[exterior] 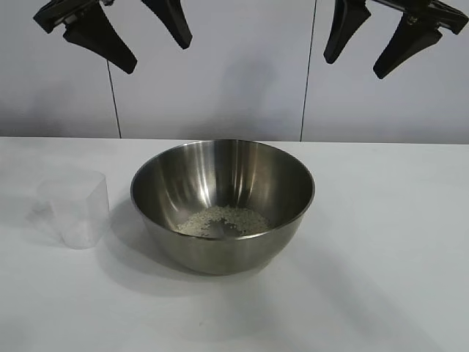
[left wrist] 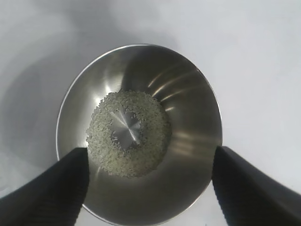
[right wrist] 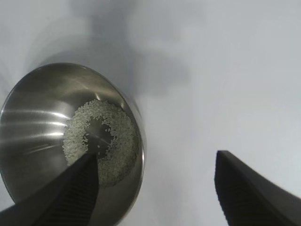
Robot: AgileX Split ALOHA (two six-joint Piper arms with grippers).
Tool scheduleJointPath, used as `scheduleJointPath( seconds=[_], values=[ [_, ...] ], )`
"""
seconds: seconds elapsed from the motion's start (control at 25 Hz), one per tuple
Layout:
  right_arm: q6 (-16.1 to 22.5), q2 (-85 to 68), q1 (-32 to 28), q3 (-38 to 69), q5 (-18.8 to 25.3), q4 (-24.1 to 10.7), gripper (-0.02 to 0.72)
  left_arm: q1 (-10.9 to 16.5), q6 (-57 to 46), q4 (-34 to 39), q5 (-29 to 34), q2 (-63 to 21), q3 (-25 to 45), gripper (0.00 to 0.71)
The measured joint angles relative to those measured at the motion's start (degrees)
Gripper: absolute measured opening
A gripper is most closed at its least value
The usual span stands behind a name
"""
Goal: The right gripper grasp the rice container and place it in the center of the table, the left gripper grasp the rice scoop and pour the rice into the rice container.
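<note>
Sitting at the middle of the white table (exterior: 396, 242), the rice container (exterior: 223, 205), a wide polished steel bowl, holds a thin layer of rice (exterior: 222, 221) spread across its floor. Seen from the wrist views above, the grains lie in a rough ring that leaves a bare patch of brushed metal at the very centre of the bowl; the sloping walls carry no grains and catch bright streaks of light. The bowl stands upright, its rim level.

Just beside it, on the left arm's side, the rice scoop (exterior: 73, 208) stands upright on the tabletop, close to the bowl but not touching it. The small translucent cup looks empty, though its cloudy plastic makes that hard to confirm.

Neither claw holds anything. The left gripper (exterior: 157, 44) hangs high above the table with its two tapered fingers spread wide, and its wrist view looks straight down into the bowl between them. The right gripper (exterior: 355, 56) hangs at the same height on the opposite side, fingers likewise parted, with the bowl off to one side beneath it and bare table under the rest.
</note>
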Motion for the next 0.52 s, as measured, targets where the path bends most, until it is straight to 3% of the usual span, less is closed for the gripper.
scheduleJointPath(
  seconds=[0.52],
  values=[
    [0.0,0.0,0.0,0.0,-12.06,0.19,0.484,0.0,-0.04,0.02,0.0,0.0,0.0,0.531]
  ],
)
